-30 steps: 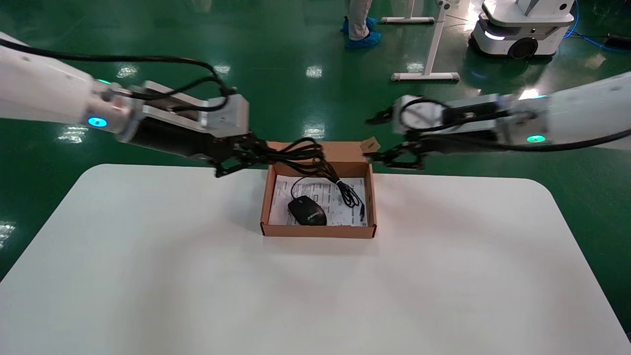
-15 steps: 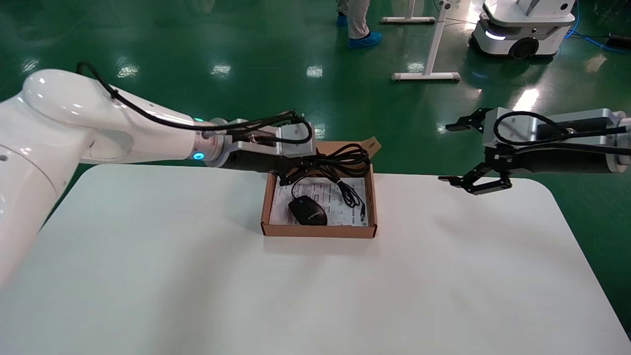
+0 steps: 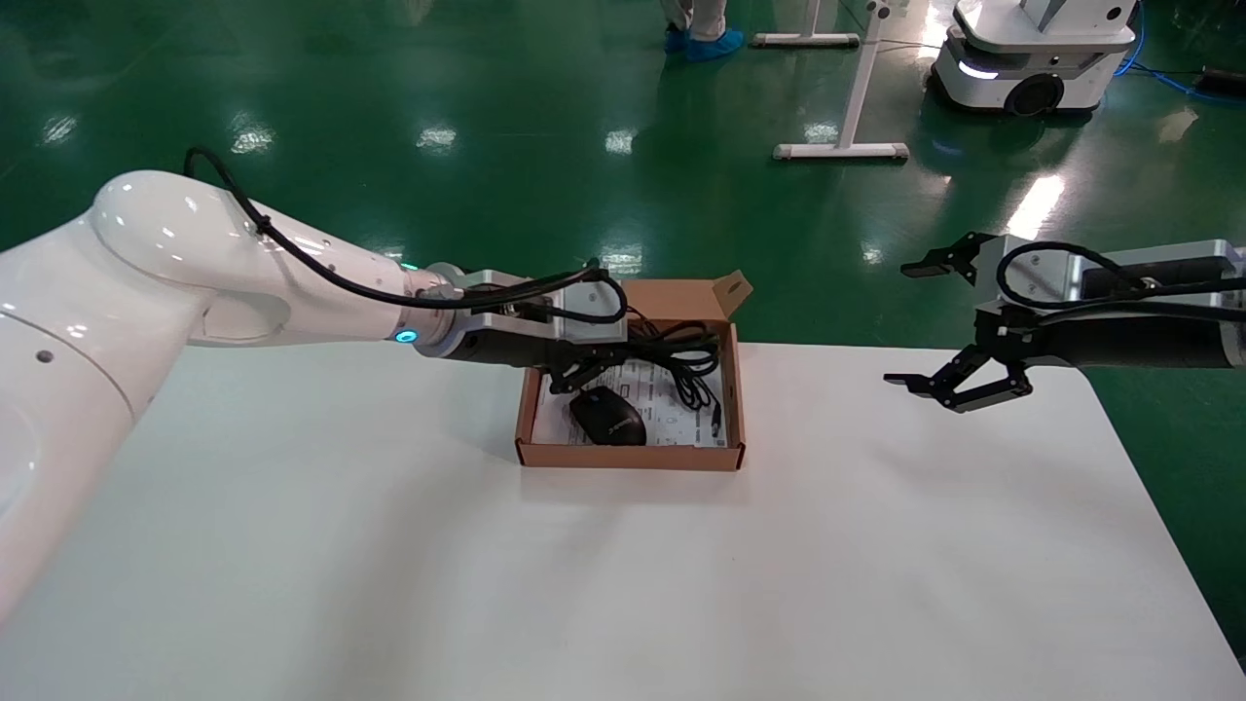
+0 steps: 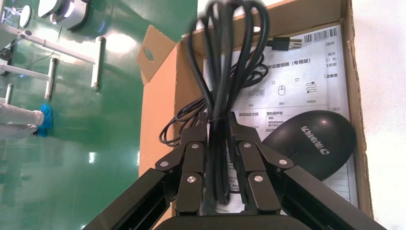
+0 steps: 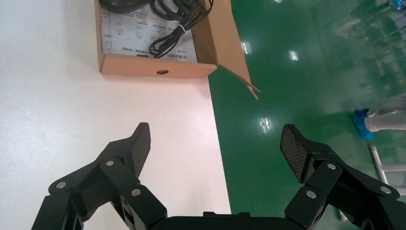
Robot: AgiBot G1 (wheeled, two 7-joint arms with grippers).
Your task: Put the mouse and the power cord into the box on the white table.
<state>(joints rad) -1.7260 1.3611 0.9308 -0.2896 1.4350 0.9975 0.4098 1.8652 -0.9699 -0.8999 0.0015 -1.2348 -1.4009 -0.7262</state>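
Observation:
The brown box (image 3: 633, 456) stands open at the far middle of the white table (image 3: 389, 565), its flap lid (image 3: 732, 288) raised at the back. Inside, the black mouse (image 3: 606, 416) lies on the printed sheet, its thin cable (image 3: 693, 389) bundled beside it. My left gripper (image 3: 574, 375) reaches in over the box's left wall, shut on the power cord (image 3: 681, 341). The cord's loops hang low over the box's back half. In the left wrist view the cord (image 4: 225, 57) runs between the fingers (image 4: 191, 158), beside the mouse (image 4: 311, 141). My right gripper (image 3: 910, 321) hovers open over the table's far right edge.
A white mobile robot base (image 3: 1032, 58) and a white stand foot (image 3: 842, 151) are on the green floor behind the table. A person's blue shoe covers (image 3: 706, 41) show at the top. In the right wrist view the box (image 5: 158, 72) lies well ahead of my open right gripper (image 5: 215, 143).
My left arm has carried the power cord to the right and down into the box. My right gripper has drawn back from the box's flap to the table's right edge.

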